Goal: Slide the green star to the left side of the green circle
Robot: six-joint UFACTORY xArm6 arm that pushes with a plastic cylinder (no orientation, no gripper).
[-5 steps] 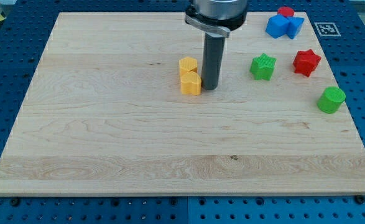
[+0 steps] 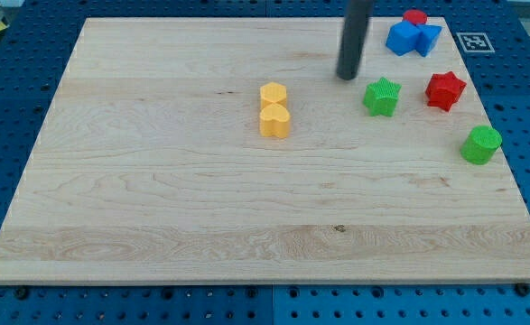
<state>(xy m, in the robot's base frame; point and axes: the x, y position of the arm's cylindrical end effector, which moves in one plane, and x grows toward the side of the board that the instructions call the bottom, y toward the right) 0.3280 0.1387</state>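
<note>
One rod, top cut off — my tip (image 2: 347, 77) near green star (image 2: 382, 97)

No readable text; only a black-and-white marker tag (image 2: 475, 41) beside the board's top-right corner

Only a straight rod visible, dark grey to black, round in section, smooth and matte, with a faint lighter sheen down one side. Uniform thickness from the view's top edge down to my tip (image 2: 347, 78). Blunt, flat lower end. No cables, screws or markings discernible.
</note>
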